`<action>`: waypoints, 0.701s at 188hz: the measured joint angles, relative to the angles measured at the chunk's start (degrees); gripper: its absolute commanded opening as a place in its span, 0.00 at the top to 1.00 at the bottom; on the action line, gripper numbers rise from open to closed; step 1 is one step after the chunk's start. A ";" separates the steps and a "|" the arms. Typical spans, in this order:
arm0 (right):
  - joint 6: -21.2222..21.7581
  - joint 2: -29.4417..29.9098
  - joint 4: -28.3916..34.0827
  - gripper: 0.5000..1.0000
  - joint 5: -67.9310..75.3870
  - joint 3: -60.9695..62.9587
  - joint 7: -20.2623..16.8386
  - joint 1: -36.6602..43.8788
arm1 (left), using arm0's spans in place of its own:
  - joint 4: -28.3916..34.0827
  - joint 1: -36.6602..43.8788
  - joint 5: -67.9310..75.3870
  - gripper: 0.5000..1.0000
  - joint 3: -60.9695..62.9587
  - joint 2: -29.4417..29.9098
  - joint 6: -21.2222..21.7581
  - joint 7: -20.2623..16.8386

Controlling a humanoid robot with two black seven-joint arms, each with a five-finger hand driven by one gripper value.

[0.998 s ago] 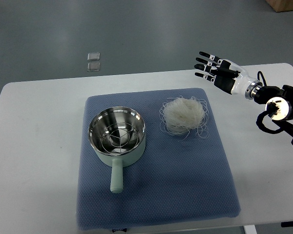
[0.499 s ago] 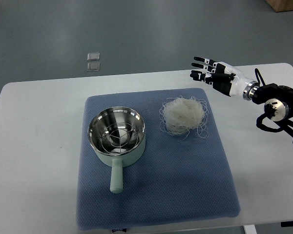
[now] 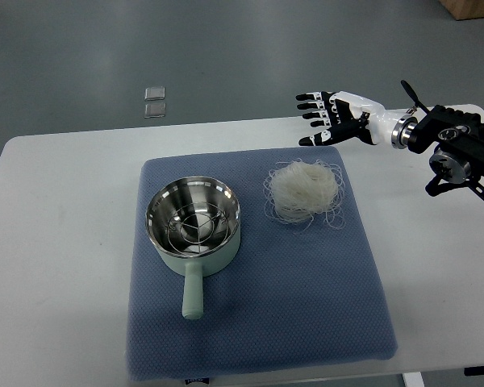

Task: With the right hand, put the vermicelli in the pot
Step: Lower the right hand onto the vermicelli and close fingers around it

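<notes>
We see the right hand (image 3: 329,117) coming in from the right edge, fingers spread and holding nothing, up above the far edge of the white table (image 3: 56,242), near the far right corner of the blue mat (image 3: 258,322). The vermicelli (image 3: 304,189) sits as a loose white nest on the mat's right half, near the hand but not touched by it. The pot (image 3: 195,226), pale green outside with a shiny steel inside, stands on the mat's left half, just beside the vermicelli, apart from it, handle (image 3: 193,292) pointing toward the near edge. We note a wire rack (image 3: 194,225) inside the pot. 2 small clear squares (image 3: 154,102) lie on the grey floor beyond the table. We see no left arm in view.
</notes>
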 measured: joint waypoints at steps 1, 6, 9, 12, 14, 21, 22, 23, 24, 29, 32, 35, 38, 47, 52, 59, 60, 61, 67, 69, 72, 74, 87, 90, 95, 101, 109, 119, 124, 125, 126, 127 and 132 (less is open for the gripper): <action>0.01 0.00 0.07 0.15 -0.37 -0.01 0.00 0.01 | 0.00 0.00 0.00 0.00 0.00 0.00 0.00 0.00; 0.03 0.01 0.41 0.15 -2.22 -0.04 0.00 0.02 | 0.00 0.00 0.00 0.00 -0.03 0.00 0.00 0.00; 0.03 0.04 0.71 0.15 -3.71 -0.05 0.00 0.02 | 0.00 0.00 0.01 0.00 -0.04 0.00 0.00 0.00; 0.01 0.07 0.97 0.15 -4.83 -0.06 0.00 0.02 | 0.00 0.00 0.01 0.00 -0.05 0.00 0.00 0.00; -0.02 0.09 1.16 0.15 -5.58 -0.06 0.00 0.02 | 0.00 0.00 0.01 0.00 -0.06 0.00 0.00 0.00; -0.20 0.15 1.88 0.15 -8.07 -0.14 0.00 0.01 | 0.01 0.00 0.01 0.00 -0.07 0.00 0.00 0.00; -0.22 0.15 1.98 0.15 -8.41 -0.16 0.00 0.01 | 0.01 0.00 0.01 0.00 -0.07 0.00 0.00 0.00; -0.25 0.15 2.08 0.15 -8.75 -0.18 0.00 0.01 | 0.01 0.00 0.01 0.00 -0.07 0.00 0.00 0.00; -0.28 0.15 2.18 0.15 -9.08 -0.20 0.00 0.01 | 0.01 0.00 0.01 0.00 -0.07 0.00 0.00 0.00; -0.44 0.14 2.74 0.15 -11.00 -0.44 0.00 0.01 | 0.01 0.01 0.02 0.00 -0.08 0.00 0.00 0.00; -0.51 0.12 2.97 0.15 -11.88 -0.62 0.00 0.00 | 0.01 0.01 0.02 0.00 -0.08 0.00 0.00 0.00; -0.57 0.09 3.16 0.15 -12.73 -0.84 0.00 -0.01 | 0.01 0.01 0.02 0.00 -0.08 0.00 0.00 0.00; -0.64 0.05 3.31 0.15 -13.50 -1.09 0.00 -0.01 | 0.01 0.01 0.02 0.00 -0.08 0.00 -0.01 0.00; -0.87 -0.12 3.57 0.15 -15.67 -1.95 0.00 -0.01 | 0.01 0.01 0.02 0.00 -0.08 0.00 -0.02 0.00; -0.97 -0.18 3.64 0.15 -16.57 -2.39 0.00 -0.01 | 0.01 0.01 0.02 0.00 -0.08 0.00 -0.02 0.00; -1.07 -0.25 3.69 0.15 -17.89 -3.02 0.00 0.06 | 0.01 0.01 0.02 0.00 -0.07 0.00 -0.02 0.00; -1.07 -0.25 3.70 0.15 -18.05 -3.09 0.00 0.07 | 0.01 0.01 0.02 0.00 -0.07 0.00 -0.02 0.00; -1.08 -0.26 3.70 0.15 -18.21 -3.16 0.00 0.09 | 0.01 0.01 0.02 0.00 -0.07 0.00 -0.02 0.00; -1.11 -0.27 3.73 0.15 -19.36 -3.66 0.00 0.17 | 0.01 0.01 0.02 0.00 -0.04 0.00 -0.02 0.00; -1.12 -0.28 3.73 0.15 -19.85 -3.86 -0.01 0.19 | 0.01 0.01 0.02 0.00 -0.03 0.00 -0.02 0.00; -1.12 -0.28 3.74 0.15 -20.34 -4.05 -0.03 0.20 | 0.01 0.01 0.02 0.00 -0.03 0.00 -0.02 0.00; -1.13 -0.28 3.74 0.15 -20.68 -4.18 -0.04 0.21 | 0.01 0.01 0.02 0.00 -0.02 0.00 -0.02 0.00; -1.14 -0.25 3.75 0.15 -23.07 -5.27 -0.07 0.27 | 0.01 0.01 0.02 0.00 0.00 0.00 -0.02 0.00; -1.17 -0.18 3.75 0.15 -23.74 -5.66 -0.07 0.29 | 0.01 0.01 0.02 0.00 0.00 0.00 -0.02 0.00; -1.19 -0.05 3.74 0.15 -24.54 -6.19 -0.08 0.31 | 0.01 0.01 0.02 0.00 0.00 0.00 -0.02 0.00; -1.24 0.15 3.73 0.15 -25.42 -6.85 -0.08 0.32 | 0.01 0.01 0.02 0.00 0.00 0.00 -0.02 0.00; -1.44 0.41 3.62 0.15 -26.51 -7.74 -0.08 0.35 | 0.01 0.01 0.02 0.00 0.00 0.00 -0.02 0.00; -1.89 0.57 3.44 0.15 -27.43 -8.47 -0.09 0.43 | 0.01 0.01 0.02 0.00 -0.01 0.00 -0.02 0.00; -2.17 0.62 3.32 0.15 -27.76 -8.73 -0.09 0.45 | 0.01 0.01 0.02 0.00 -0.01 0.00 -0.02 0.00; -2.22 0.62 3.29 0.15 -27.82 -8.77 -0.09 0.45 | 0.01 0.01 0.02 0.00 -0.01 0.00 -0.02 0.00; -2.32 0.64 3.23 0.15 -27.93 -8.85 -0.09 0.45 | 0.01 0.01 0.02 0.00 -0.02 0.00 -0.02 0.00; -2.37 0.65 3.19 0.15 -27.99 -8.89 -0.09 0.45 | 0.01 0.01 0.02 0.00 -0.02 0.00 -0.02 0.00; -2.62 0.68 2.98 0.15 -28.24 -9.04 -0.09 0.45 | 0.01 0.01 0.02 0.00 -0.02 0.00 -0.02 0.00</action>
